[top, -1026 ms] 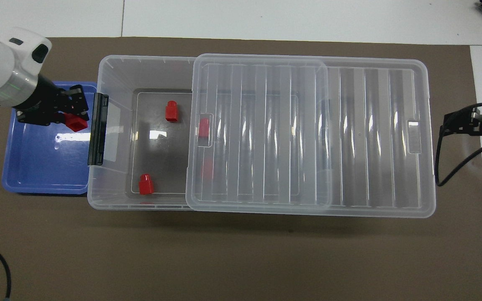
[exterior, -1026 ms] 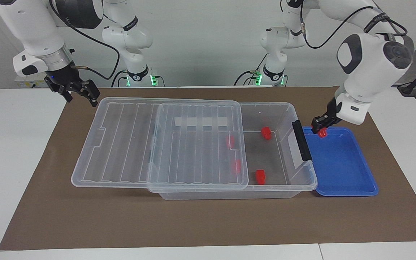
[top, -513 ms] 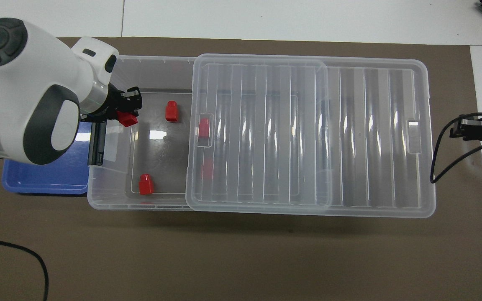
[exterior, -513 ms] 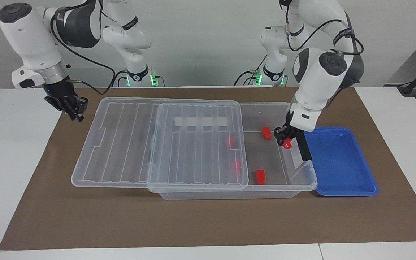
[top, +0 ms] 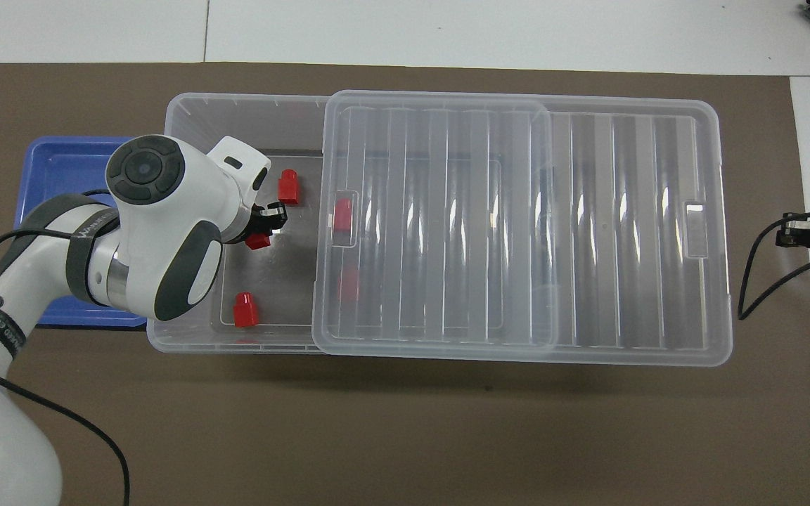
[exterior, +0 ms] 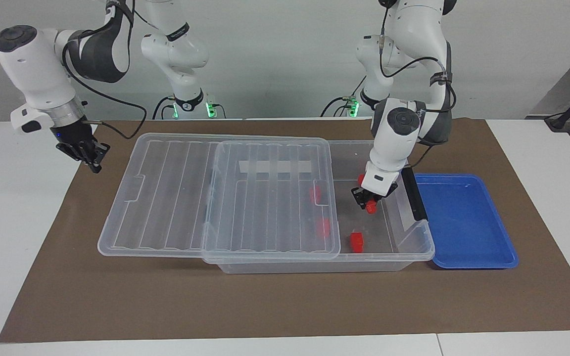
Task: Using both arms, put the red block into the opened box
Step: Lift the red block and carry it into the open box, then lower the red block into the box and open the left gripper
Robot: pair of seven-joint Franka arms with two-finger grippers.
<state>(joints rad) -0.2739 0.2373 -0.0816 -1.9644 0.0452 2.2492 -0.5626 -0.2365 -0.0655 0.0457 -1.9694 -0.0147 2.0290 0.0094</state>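
Observation:
My left gripper [exterior: 368, 200] [top: 268, 223] is shut on a red block [exterior: 371, 208] [top: 258, 242] and hangs low over the uncovered part of the clear box [exterior: 416, 253] [top: 187, 116]. The ribbed lid [exterior: 176, 198] [top: 588, 225] is slid toward the right arm's end, leaving the handle end open. Two more red blocks [exterior: 357, 242] [top: 287, 187] lie on the uncovered floor, and two others [exterior: 323, 227] [top: 342, 214] show through the lid. My right gripper [exterior: 91, 157] [top: 799, 232] is shut on nothing, over the mat just off the lid's end.
A blue tray [exterior: 468, 227] [top: 60, 158] with nothing in it sits against the box's end with the black handle [exterior: 413, 193]. Brown mat [exterior: 265, 301] covers the table's middle, with white tabletop at both ends.
The left gripper carried the red block from over the blue tray, across the handle end, to over the box's open part. The right gripper shut and drew slightly away from the lid.

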